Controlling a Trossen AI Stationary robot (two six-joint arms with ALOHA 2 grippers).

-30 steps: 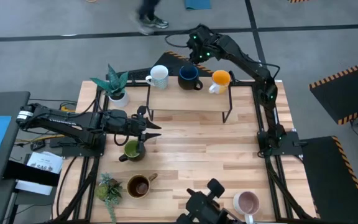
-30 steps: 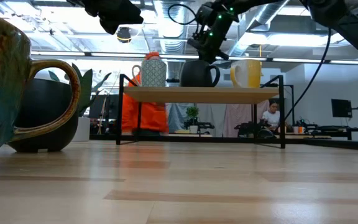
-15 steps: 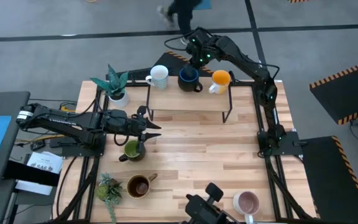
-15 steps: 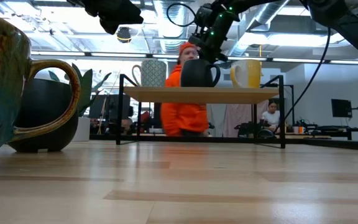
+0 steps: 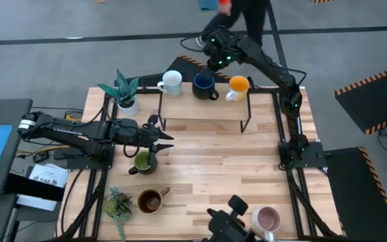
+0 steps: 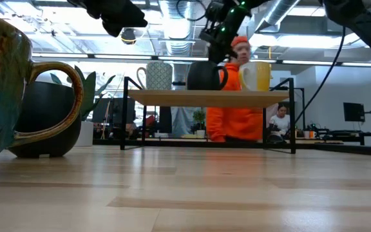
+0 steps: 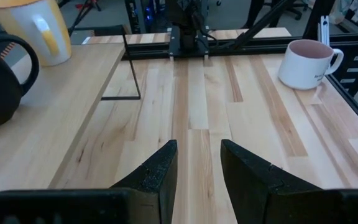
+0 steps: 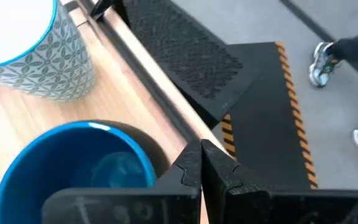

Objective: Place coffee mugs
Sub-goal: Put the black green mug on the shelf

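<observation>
Since a second ago, the person in orange (image 6: 236, 96) has walked across behind the table from the white mug's side to behind the orange one, and the right gripper (image 5: 215, 55) has edged back and up from the dark blue mug (image 5: 204, 85). The left arm has not moved.

The person is hard to read: from above only dark legs at the picture's top edge, from table height a torso half behind the shelf (image 5: 203, 107). The pink mug (image 5: 267, 220) stands beside a dark camera mount (image 5: 230, 222) at the near edge. From table height, the brown mug (image 6: 5, 84) fills the near side, cut off by the frame, and hides part of the olive green mug (image 6: 44, 122).

The right arm reaches from its base at the table's right side across the shelf's far edge; its fingers are pressed together, holding nothing, just behind the dark blue mug. The left arm lies stretched along the table from the left, its gripper (image 5: 158, 140) above the boards just beyond the olive green mug (image 5: 142, 162), its fingers (image 7: 157, 174) parted with bare wood between them.

Six mugs: white (image 5: 170, 83), dark blue and orange (image 5: 237, 87) in a row on the shelf; olive green, brown (image 5: 150, 200) and pink on the table. Two potted plants stand at the left, one by the shelf (image 5: 121, 91), one near the brown mug (image 5: 118, 202).
</observation>
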